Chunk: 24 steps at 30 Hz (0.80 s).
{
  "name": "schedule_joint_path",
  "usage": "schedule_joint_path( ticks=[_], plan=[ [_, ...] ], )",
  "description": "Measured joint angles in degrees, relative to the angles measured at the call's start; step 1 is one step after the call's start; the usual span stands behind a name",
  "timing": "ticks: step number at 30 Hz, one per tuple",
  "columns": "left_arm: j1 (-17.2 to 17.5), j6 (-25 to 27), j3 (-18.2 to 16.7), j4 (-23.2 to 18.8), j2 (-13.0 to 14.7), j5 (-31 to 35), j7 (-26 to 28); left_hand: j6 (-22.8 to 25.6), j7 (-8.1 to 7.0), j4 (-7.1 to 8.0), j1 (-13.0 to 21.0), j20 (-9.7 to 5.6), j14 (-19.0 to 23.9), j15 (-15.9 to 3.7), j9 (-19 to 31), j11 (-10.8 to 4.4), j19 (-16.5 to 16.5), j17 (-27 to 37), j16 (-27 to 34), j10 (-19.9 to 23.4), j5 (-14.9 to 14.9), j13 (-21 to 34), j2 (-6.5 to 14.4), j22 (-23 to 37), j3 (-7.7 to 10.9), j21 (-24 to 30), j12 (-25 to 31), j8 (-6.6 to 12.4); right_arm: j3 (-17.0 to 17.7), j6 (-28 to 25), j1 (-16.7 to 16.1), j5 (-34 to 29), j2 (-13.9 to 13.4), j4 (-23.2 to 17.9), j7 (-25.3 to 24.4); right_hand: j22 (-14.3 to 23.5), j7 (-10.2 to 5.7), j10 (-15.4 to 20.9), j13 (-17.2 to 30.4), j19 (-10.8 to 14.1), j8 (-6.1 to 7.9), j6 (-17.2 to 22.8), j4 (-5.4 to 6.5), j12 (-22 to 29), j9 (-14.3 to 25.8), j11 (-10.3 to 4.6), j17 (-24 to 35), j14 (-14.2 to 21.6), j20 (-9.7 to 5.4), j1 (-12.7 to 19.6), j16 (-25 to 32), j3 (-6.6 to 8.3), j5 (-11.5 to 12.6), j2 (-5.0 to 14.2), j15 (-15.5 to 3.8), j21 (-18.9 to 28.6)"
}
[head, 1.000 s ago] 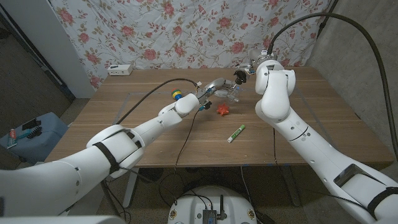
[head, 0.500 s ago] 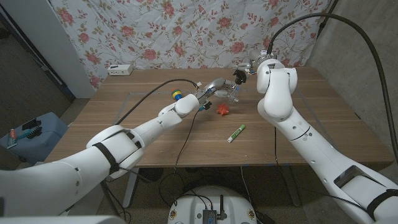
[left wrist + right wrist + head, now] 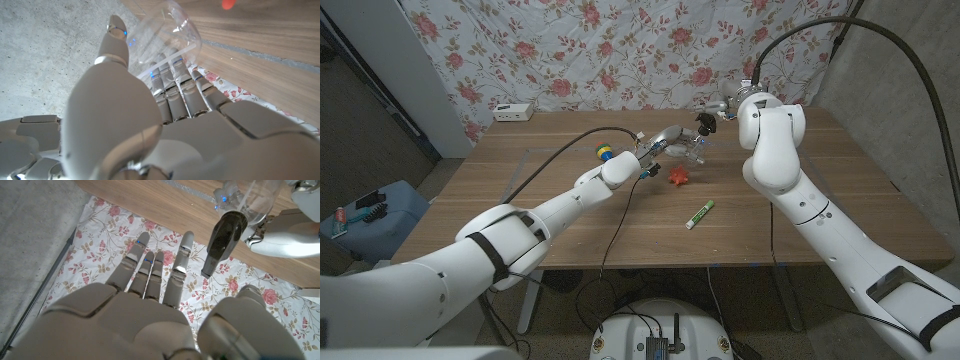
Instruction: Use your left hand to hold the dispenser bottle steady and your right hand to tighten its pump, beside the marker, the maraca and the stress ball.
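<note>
A clear dispenser bottle [image 3: 692,151] is held up above the table's back middle, and my left hand [image 3: 665,139] grips its body from the left. In the left wrist view my fingers [image 3: 176,92] wrap the bottle [image 3: 165,35]. Its black pump [image 3: 703,123] sticks up on top. My right hand [image 3: 727,104] hovers just right of the pump. In the right wrist view that hand [image 3: 160,305] has its fingers stretched apart, with the pump [image 3: 223,237] between thumb and fingers, untouched. An orange stress ball [image 3: 678,178], a green marker [image 3: 699,214] and a maraca [image 3: 604,153] lie nearby.
A white power strip [image 3: 515,112] sits at the table's back left. A black cable [image 3: 620,215] runs from my left arm over the front edge of the wooden table [image 3: 520,215]. A floral curtain [image 3: 620,50] hangs behind. A blue bin [image 3: 370,215] stands on the floor at left.
My right arm has swung slightly to the right and the right hand has eased a little away from the pump. Left hand and bottle have stayed put.
</note>
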Motion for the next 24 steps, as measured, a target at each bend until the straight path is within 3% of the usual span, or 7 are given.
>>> schedule_joint_path(
  ticks=[7, 15, 19, 20, 22, 24],
  plan=[
    [0.61, 0.7, -0.18, -1.56, 0.61, 0.17, 0.2, 0.0, 0.0, 0.0, 0.0, 0.0, -0.04, -0.04, 0.0, 0.0, 0.0, 0.09, 0.3, 0.0, 0.0, -0.02, 0.0, 0.0, 0.0, 0.0, 0.0, -0.05, 1.23, 1.87, -0.54, 1.51, -1.43, -1.51, 0.46, 0.0, -0.87, -2.56, 0.12, -2.76, -1.05, -5.18, -0.77, -0.03, 0.56, 0.04, -0.27, -3.12, 0.53, 2.04, -0.4, -0.77, 1.16, -0.73, 0.62, -0.44],
    [1.19, 2.1, -0.43, -3.42, 1.34, 0.33, 0.32, 0.0, 0.0, 0.0, 0.0, 0.0, -0.11, -0.11, 0.0, 0.0, 0.0, -0.06, 0.29, 0.0, 0.0, -0.04, 0.0, 0.0, 0.0, 0.0, -0.04, -0.11, 4.65, 3.93, -1.08, 6.75, -4.02, -4.27, 1.45, 0.0, -3.1, -7.99, 0.27, -6.9, -1.72, -11.86, -2.33, -0.03, 1.22, -0.21, -0.26, -8.19, -0.27, 5.8, -0.61, -0.85, 2.19, -0.44, 0.33, -0.44],
    [1.26, 2.91, -0.52, -3.83, 1.5, 0.29, -0.04, 0.0, 0.0, 0.0, 0.0, 0.0, -0.06, -0.06, 0.0, 0.0, 0.0, -0.08, 0.28, 0.0, 0.0, -0.04, 0.0, 0.0, 0.0, 0.0, -0.11, -0.23, 7.45, 4.49, -1.16, 9.57, -6.83, -5.46, 1.54, 0.0, -4.32, -9.19, 0.27, -7.65, -1.71, -13.11, -2.85, -0.03, 1.23, -0.23, -0.26, -9.46, -0.54, 7.0, -0.61, -0.79, 2.64, -0.15, 0.06, -0.44],
    [1.31, 2.98, -0.58, -4.42, 1.69, 0.28, -0.09, 0.0, 0.0, 0.0, 0.0, 0.0, 0.0, 0.0, 0.0, 0.0, 0.0, -0.08, 0.28, 0.0, 0.0, -0.03, 0.0, 0.0, 0.0, 0.0, -0.12, -0.24, 7.72, 5.52, -1.2, 13.73, -7.21, -5.6, 1.05, 0.0, -4.36, -9.73, 0.27, -7.87, -1.72, -13.96, -3.04, -0.03, 1.23, -0.18, -0.26, -9.52, -0.75, 7.19, -0.61, -0.61, 2.64, -0.11, 0.05, -0.44],
    [1.32, 3.36, -0.6, -4.65, 1.77, 0.25, -0.33, 0.0, 0.0, 0.0, 0.0, 0.0, 0.04, 0.05, 0.0, 0.0, 0.0, -0.09, 0.27, 0.0, 0.0, -0.02, 0.0, 0.0, 0.0, 0.0, -0.16, -0.29, 8.56, 5.98, -1.35, 15.65, -8.57, -6.05, 0.49, 0.0, -4.93, -10.51, 0.27, -8.07, -2.07, -15.32, -3.49, -0.03, 1.23, -0.33, -0.26, -10.02, -0.94, 8.4, -0.61, -0.61, 2.81, 0.03, -0.08, -0.44],
    [1.32, 3.63, -0.62, -4.86, 1.86, 0.21, -0.5, 0.0, 0.0, 0.0, 0.0, 0.0, 0.05, 0.05, 0.0, 0.0, 0.0, -0.09, 0.27, 0.0, 0.0, -0.01, 0.0, 0.0, 0.0, 0.0, -0.17, -0.33, 9.09, 6.37, -1.48, 17.56, -9.79, -6.38, -0.29, 0.0, -6.16, -11.0, 0.26, -8.06, -2.12, -16.56, -4.03, -0.03, 1.22, -0.65, -0.26, -10.6, -0.94, 9.23, -0.61, -0.41, 3.02, 0.17, -0.05, -0.44]
  ],
)
